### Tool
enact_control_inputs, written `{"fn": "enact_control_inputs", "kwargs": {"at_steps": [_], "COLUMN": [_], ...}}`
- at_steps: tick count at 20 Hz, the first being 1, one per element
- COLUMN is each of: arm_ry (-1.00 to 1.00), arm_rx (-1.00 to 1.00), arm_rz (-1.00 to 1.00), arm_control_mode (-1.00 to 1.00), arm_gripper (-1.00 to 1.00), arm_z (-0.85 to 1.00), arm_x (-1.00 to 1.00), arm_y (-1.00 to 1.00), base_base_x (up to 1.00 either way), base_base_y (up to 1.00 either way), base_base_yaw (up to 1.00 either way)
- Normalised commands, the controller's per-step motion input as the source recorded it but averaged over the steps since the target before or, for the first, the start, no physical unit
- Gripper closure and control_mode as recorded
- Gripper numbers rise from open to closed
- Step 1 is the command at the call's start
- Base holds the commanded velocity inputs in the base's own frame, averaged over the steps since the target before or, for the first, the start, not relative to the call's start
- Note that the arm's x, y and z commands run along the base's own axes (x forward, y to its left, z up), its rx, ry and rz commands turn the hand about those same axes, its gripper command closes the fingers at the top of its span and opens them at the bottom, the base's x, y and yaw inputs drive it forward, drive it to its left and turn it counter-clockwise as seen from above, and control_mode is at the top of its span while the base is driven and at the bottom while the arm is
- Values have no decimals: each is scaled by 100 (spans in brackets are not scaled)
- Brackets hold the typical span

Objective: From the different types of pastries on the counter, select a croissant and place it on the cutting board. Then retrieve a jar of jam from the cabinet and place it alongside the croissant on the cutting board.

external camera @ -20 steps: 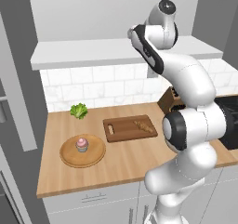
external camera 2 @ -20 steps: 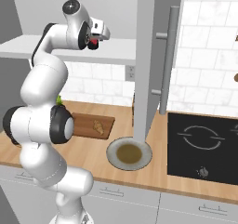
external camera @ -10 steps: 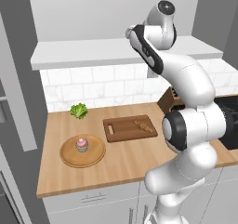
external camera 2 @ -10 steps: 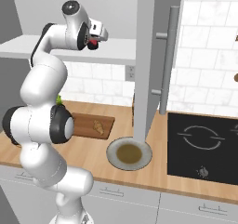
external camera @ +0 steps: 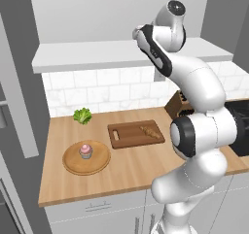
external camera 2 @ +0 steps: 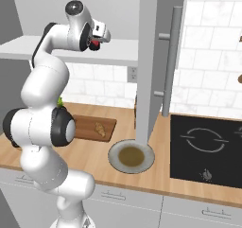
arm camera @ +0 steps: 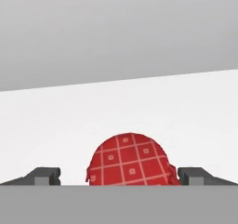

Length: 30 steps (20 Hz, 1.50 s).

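While the croissant already lies on the cutting board, we hold our claw spread wide around the jam jar on the cabinet, ungrasped.

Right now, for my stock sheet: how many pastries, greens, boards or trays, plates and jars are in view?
Pastries: 2, croissant and cupcake
Greens: 1, lettuce
Boards or trays: 2, board and tray
Plates: 1, plate
Jars: 1, jar
Total: 7
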Motion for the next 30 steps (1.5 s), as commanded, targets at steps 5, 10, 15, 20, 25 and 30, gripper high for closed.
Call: {"fn": "enact_control_inputs", "kwargs": {"at_steps": [5,10,15,20,25,30], "arm_ry": [0,0,0,-4,-7,-6], "arm_rx": [0,0,0,0,0,1], "arm_rz": [0,0,0,0,0,0], "arm_control_mode": [-100,-100,-100,-100,-100,-100], "arm_gripper": [100,100,100,100,100,100], "arm_z": [0,0,3,26,22,9], "arm_x": [0,0,-3,-20,-37,-31], "arm_y": [3,0,0,0,0,0], "base_base_x": [0,0,0,0,0,0], "base_base_y": [0,0,0,0,0,0], "base_base_yaw": [0,0,0,0,0,0]}}
